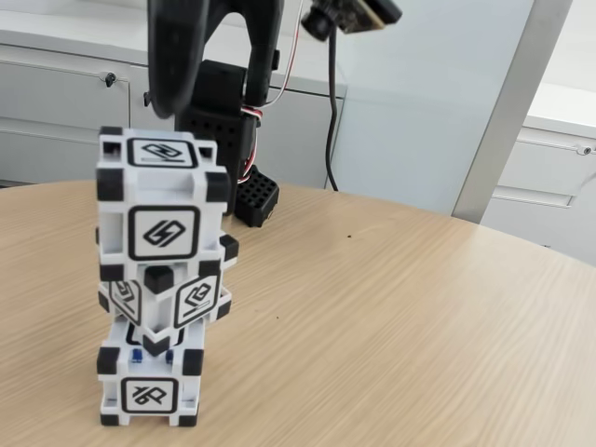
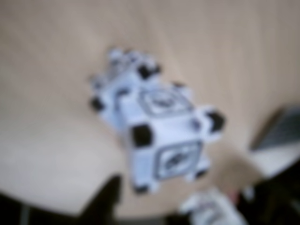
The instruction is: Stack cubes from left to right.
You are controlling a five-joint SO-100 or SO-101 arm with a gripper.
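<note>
Three cubes [image 1: 160, 279] stand stacked on a pale wood-grain table [image 1: 391, 317], the middle one turned askew. The gripper [image 1: 172, 65] hangs above the top cube; whether it is spread cannot be told. Grey cabinets [image 1: 56, 102] and a white wall [image 1: 419, 93] lie behind.

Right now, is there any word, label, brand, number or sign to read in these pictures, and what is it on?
No words, brands or numbers can be read.
Top cube: black-framed line glyphs on front and top faces, symbols and not letters.
Middle cube: similar glyphs on two turned faces.
Bottom cube: one glyph on the front.
Wrist view: glyphs too blurred to make out.
</note>
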